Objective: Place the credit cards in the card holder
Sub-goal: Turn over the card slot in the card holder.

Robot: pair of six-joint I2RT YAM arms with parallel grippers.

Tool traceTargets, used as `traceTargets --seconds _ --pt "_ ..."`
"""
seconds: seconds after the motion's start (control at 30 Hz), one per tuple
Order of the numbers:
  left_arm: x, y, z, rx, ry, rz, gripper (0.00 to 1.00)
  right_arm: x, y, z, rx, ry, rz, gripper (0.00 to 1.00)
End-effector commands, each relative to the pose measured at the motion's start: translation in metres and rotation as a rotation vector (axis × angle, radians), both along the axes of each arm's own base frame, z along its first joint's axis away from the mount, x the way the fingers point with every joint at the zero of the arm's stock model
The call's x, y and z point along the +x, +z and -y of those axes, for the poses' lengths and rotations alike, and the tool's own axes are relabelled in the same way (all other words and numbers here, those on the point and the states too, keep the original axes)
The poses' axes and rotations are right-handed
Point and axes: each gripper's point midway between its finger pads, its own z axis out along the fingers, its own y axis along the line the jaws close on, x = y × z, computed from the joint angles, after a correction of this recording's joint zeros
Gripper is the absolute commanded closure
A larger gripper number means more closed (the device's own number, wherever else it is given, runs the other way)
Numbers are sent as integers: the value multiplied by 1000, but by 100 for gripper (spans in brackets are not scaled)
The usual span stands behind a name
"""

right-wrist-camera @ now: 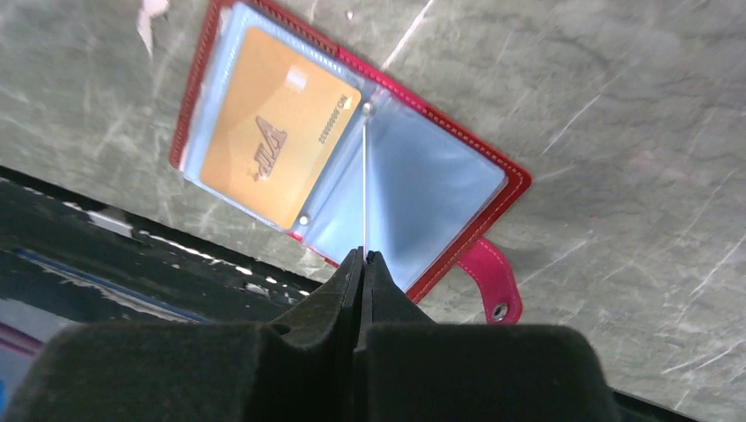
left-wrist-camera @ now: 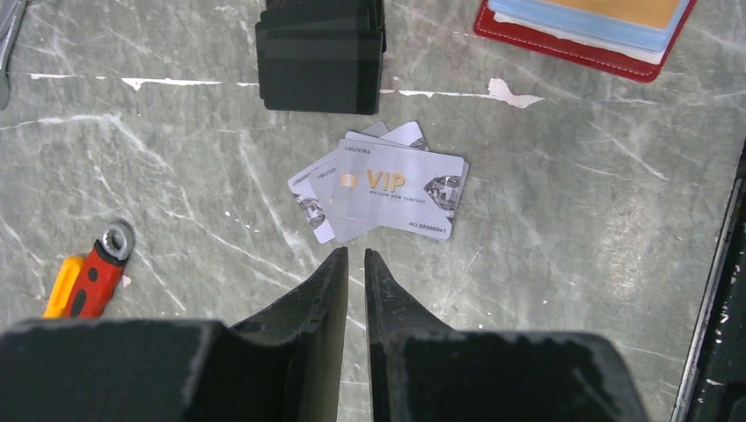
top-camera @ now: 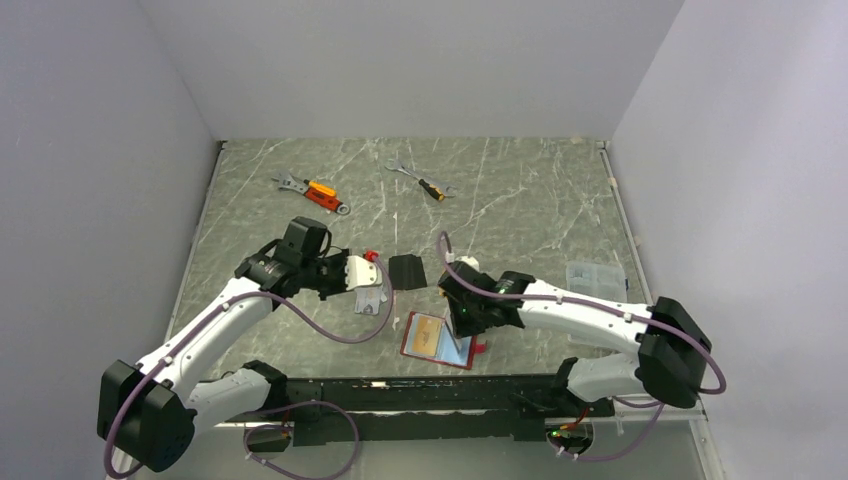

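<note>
The red card holder [top-camera: 418,349] lies open near the front edge, with an orange-gold card [right-wrist-camera: 277,163] in its left pale blue pocket. It fills the middle of the right wrist view [right-wrist-camera: 493,180]. My right gripper [top-camera: 470,322] [right-wrist-camera: 362,253] is shut on a thin pale sheet [right-wrist-camera: 364,185] seen edge-on above the holder's fold. I cannot tell whether it is a card or a pocket leaf. Silver-grey cards [top-camera: 372,298] [left-wrist-camera: 383,189] lie fanned on the table. My left gripper [top-camera: 365,285] [left-wrist-camera: 354,255] hovers just short of them, jaws a narrow gap apart and empty. Black cards [top-camera: 406,270] [left-wrist-camera: 321,53] are stacked beyond.
Two wrenches [top-camera: 312,190] [top-camera: 424,183] lie at the back; one shows in the left wrist view [left-wrist-camera: 88,272]. A clear plastic box [top-camera: 596,278] sits at the right. A black rail [top-camera: 420,395] runs along the near edge.
</note>
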Motion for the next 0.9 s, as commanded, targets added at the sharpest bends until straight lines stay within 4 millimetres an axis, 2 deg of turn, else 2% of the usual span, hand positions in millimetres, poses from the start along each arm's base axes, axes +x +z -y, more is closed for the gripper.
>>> traceTargets --seconds 0.0,0.3,0.37,0.4,0.57,0.77,0.87 --pt "-11 -2 2 -9 -28 -9 82 -4 0 -4 -55 -7 32 100" --pt "-14 -3 2 2 -41 4 82 -19 -22 -9 -141 9 49 100" --pt "-15 -4 2 3 -41 4 82 -20 -23 -10 -161 7 55 85" --pt "-15 -4 1 4 -41 1 82 -19 -23 -10 -164 6 61 82" --pt "-17 -7 2 10 -50 0 82 -11 -12 -14 -142 -15 106 74" --pt "-20 -7 4 13 -65 -2 82 -4 -9 -20 -147 -21 126 78" --pt "-23 -10 8 14 -84 -3 82 -2 -8 -24 -142 -15 132 85"
